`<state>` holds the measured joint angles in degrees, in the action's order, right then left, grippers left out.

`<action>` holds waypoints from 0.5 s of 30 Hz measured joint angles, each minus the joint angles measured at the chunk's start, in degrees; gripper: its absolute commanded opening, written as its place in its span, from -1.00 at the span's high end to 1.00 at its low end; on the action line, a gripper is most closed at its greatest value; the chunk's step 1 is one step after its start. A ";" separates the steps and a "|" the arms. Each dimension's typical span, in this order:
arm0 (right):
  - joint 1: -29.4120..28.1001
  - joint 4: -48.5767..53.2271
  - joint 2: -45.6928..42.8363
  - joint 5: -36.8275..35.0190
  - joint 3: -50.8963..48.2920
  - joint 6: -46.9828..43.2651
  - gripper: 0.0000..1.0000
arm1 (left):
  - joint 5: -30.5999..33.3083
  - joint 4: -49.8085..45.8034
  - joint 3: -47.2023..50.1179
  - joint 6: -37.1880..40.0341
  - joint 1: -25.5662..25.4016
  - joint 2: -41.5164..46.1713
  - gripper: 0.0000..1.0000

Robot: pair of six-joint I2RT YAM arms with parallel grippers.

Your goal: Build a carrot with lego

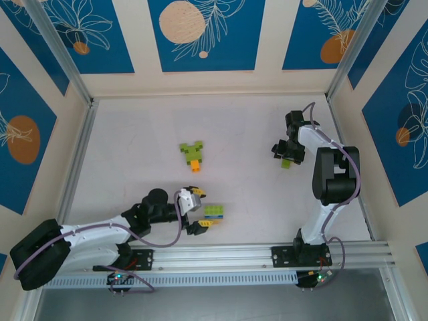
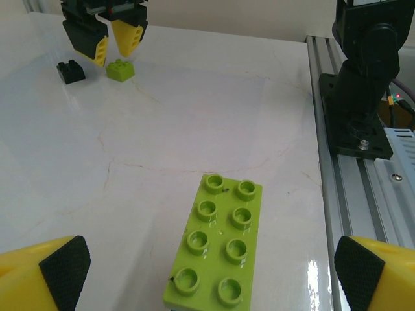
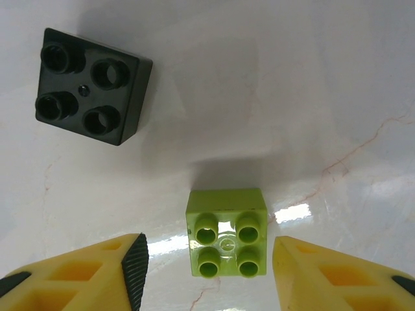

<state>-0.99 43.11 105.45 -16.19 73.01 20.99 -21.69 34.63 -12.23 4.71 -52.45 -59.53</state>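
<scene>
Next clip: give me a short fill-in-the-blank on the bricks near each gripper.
The small lime brick between the right gripper's fingers has ___ studs. The long lime brick in front of the left gripper has ___ studs. The square brick lying apart from the small lime one is ___. Missing words: four; eight; black.

Left arm (image 1: 100, 235): raised from its base at the near left, elbow bent, forearm stretched rightward along the near edge.
Left gripper (image 1: 202, 211): aimed rightward and held low. Jaws are spread wide and nothing is gripped. Yellow fingers (image 2: 58, 272) with black pads are seen at both lower corners of the left wrist view.
Right arm (image 1: 334, 175): raised from its base at the near right, elbow bent, forearm reached away and leftward.
Right gripper (image 1: 286, 155): pointed straight down. Jaws are partly parted and nothing is clamped.
</scene>
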 measured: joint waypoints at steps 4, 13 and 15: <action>0.00 0.04 0.00 0.13 0.00 -0.02 -0.08 | -0.68 1.81 0.02 0.44 -0.09 -2.38 -0.99; 0.00 0.17 0.00 0.17 0.00 -0.04 -0.02 | -1.07 3.93 0.66 1.90 -0.09 -5.16 -0.92; -0.02 0.17 0.00 0.20 0.00 -0.04 0.00 | -1.07 4.20 0.72 1.92 -0.09 -5.16 -0.90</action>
<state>-1.02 43.29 105.45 -15.99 73.01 20.95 -22.76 38.83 -11.51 6.63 -52.53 -64.69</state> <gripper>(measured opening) 0.507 0.956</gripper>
